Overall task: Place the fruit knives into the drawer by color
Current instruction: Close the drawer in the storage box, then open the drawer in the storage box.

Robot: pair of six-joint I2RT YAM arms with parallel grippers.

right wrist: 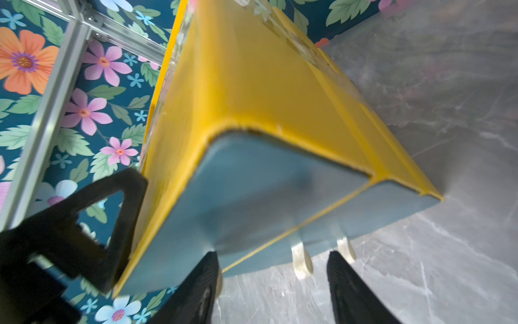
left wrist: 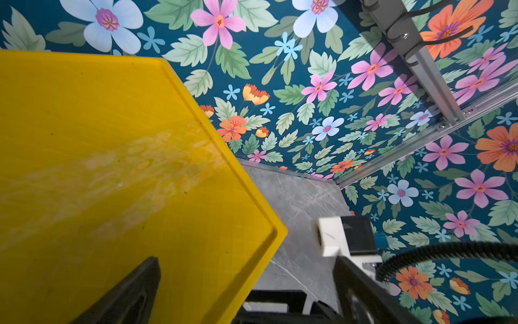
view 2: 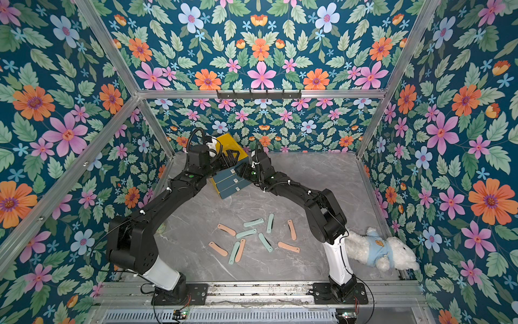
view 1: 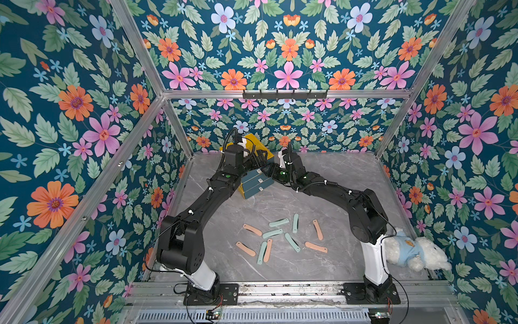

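- Left of centre, toward the back of the table point(view 1: 336, 266), the drawer cabinet point(view 1: 256, 183) is seen standing askew to the table edges, close to the flowered back wall.
- Its three dark teal drawer fronts are stacked one above another, and all three are seen pushed in flush with the yellow frame in both top views.
- The fruit knives point(view 1: 272, 233) are scattered loose on the table between the two arm bases, well apart from the drawer cabinet.
- Ten are counted: five salmon-pink knives point(view 1: 316, 247) and five mint knives point(view 1: 292, 242). One pink and one mint knife lie side by side, touching or nearly so.
- The left end effector point(left wrist: 245, 263) is held above the yellow top point(left wrist: 112, 168) of the cabinet with its fingers spread wide.
- In the left wrist view, one finger is seen over the yellow top and the other past its edge, over bare table; nothing is held.
- The right end effector point(right wrist: 272, 256) is placed at the drawer fronts, at the height of the upper drawers in a top view point(view 2: 242, 169).
- Its fingers are parted, with a clear gap between them, and nothing is clamped.
- Pale pull tabs point(right wrist: 301, 259) are seen in that gap and beside one fingertip; whether any tab is touched cannot be told, since the view is blurred.
- A finger of the left end effector is also caught in the right wrist view, at the yellow edge of the cabinet.
- A white plush toy point(view 1: 414, 249) in a light blue shirt is laid on the table just beside the right arm's base, by the side wall.
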